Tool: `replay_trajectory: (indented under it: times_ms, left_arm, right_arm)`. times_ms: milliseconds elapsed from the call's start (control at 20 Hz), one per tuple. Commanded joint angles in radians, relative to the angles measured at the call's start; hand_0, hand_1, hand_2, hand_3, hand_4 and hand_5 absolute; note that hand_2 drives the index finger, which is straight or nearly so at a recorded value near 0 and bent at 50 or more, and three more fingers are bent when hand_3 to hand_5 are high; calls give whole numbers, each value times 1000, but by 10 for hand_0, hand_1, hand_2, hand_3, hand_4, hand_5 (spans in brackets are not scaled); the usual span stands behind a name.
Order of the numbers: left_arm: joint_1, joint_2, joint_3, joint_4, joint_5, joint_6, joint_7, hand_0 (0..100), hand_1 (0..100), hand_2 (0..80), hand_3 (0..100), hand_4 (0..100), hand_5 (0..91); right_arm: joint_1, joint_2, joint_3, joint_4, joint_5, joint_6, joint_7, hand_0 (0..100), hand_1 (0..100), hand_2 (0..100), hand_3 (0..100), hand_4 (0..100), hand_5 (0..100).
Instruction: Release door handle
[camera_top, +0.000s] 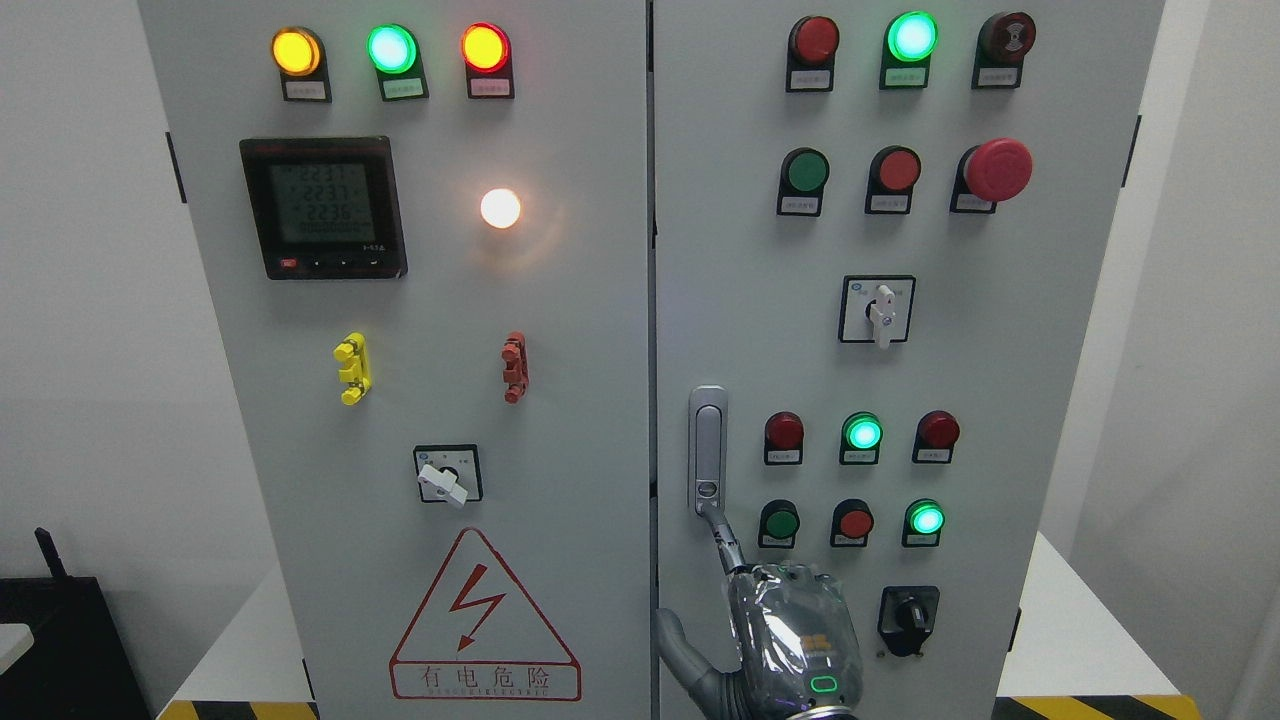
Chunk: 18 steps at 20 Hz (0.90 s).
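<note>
The silver door handle (707, 448) sits upright and flush in its housing at the left edge of the right cabinet door (1000, 380). My right hand (700, 575), wrapped in clear plastic, rises from the bottom edge just below it. One finger (726, 540) stretches up and its tip touches the handle's lower end. The thumb (672, 635) is spread out to the left near the seam between the doors. Nothing is clasped in the hand. Both doors look closed.
The right door carries indicator lamps, push buttons, a red emergency stop (996, 170), a white rotary switch (880, 312) and a black one (908, 618) beside my hand. The left door (420, 400) has a meter, lamps and a warning triangle. Hazard tape marks the floor.
</note>
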<state>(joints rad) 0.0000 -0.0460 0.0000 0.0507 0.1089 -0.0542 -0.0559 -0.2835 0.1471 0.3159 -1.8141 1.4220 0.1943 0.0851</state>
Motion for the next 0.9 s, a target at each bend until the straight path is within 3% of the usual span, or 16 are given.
replay_trajectory:
  times_ms: [0, 250, 850]
  left_arm:
    - [-26, 0, 17, 0, 0, 0, 1, 120, 389, 0, 0, 0, 0]
    - [-26, 0, 17, 0, 0, 0, 1, 120, 389, 0, 0, 0, 0]
    - [-26, 0, 17, 0, 0, 0, 1, 120, 389, 0, 0, 0, 0]
  right_arm:
    - [6, 2, 0, 13, 0, 7, 2, 370, 162, 0, 869, 859, 1000]
    - [7, 2, 2, 13, -2, 13, 35, 373, 163, 0, 872, 860, 1000]
    - [1, 0, -1, -5, -5, 11, 33, 368, 159, 0, 868, 859, 1000]
